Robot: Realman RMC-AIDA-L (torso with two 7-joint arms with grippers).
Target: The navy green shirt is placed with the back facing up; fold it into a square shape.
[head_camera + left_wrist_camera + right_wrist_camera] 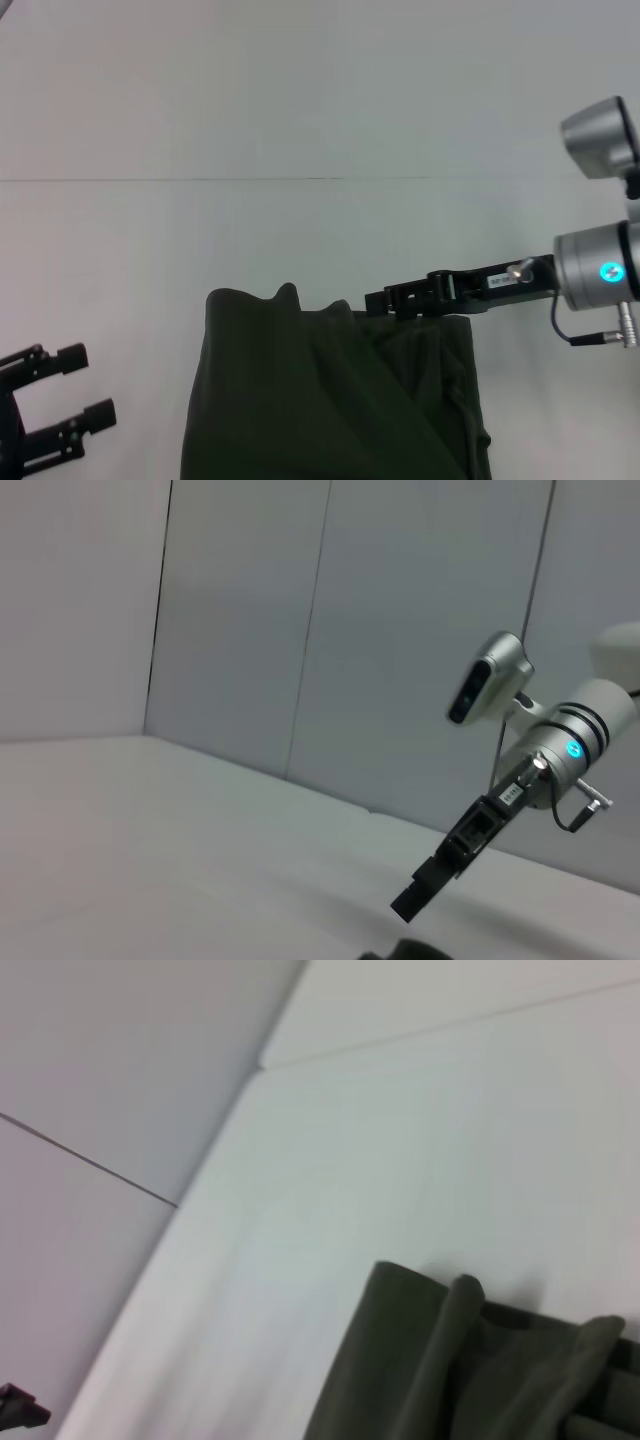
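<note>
One shirt (pixel 330 400) lies on the pale table (pixel 300 100) — dark olive green, partly folded, with a diagonal fold running across it and a bunched, rumpled far edge. In the right wrist view the same shirt (pixel 480 1360) shows as several rolled ridges of cloth against the white surface.

Two grippers are in sight. The right gripper (pixel 385 300) reaches in from the right and sits at the shirt's far edge, touching the cloth near its right corner; it is open, not clenched on the fabric. The left gripper (pixel 75 385) hangs well apart from the shirt, off its left side — its two fingers (pixel 98 412) spread, grasping nothing.
</note>
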